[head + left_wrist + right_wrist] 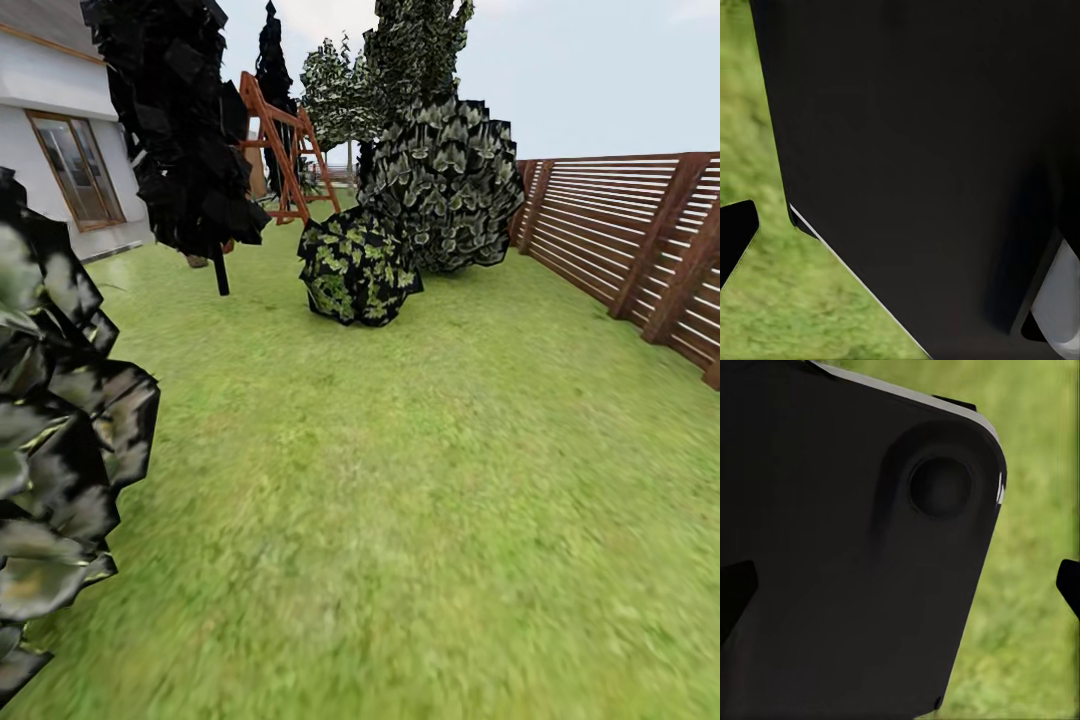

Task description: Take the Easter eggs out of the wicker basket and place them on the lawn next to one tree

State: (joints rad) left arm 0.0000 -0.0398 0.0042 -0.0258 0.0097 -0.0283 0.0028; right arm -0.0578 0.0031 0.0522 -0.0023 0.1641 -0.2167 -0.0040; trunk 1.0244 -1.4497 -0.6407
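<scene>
Ahead, lawn (420,480) and fence (640,230); wrist views mostly black casing (930,150).

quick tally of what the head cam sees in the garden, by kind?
Bushes or trees: at least 7, counting the dark foliage, black-leaved tree and small bush
Fence: 1
House: 1
Wooden frame: 1
Total: at least 10

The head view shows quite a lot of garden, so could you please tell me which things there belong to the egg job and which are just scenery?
Belongs to the job:
- the lawn, where the eggs must end up
- black-leaved tree, which the eggs may go next to

Just scenery:
- small bush
- wooden fence
- house
- orange frame
</scene>
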